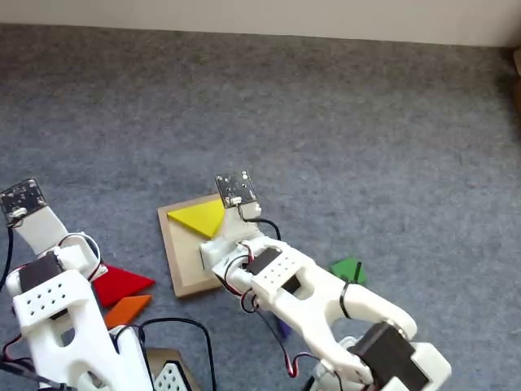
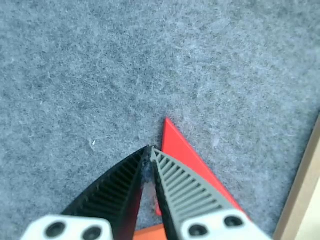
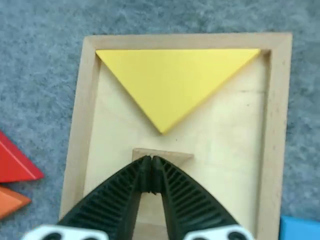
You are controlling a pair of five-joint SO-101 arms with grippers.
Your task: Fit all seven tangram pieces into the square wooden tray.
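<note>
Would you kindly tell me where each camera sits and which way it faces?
High view: fixed overhead, looking down on the tray, left arm and right arm.
Left wrist view: on the left arm's wrist, looking past the shut left gripper down at the red triangle.
Right wrist view: on the right arm's wrist, looking past the shut right gripper down at the yellow triangle in the tray.
Shared: both wrist views catch the red triangle and the tray's rim.
</note>
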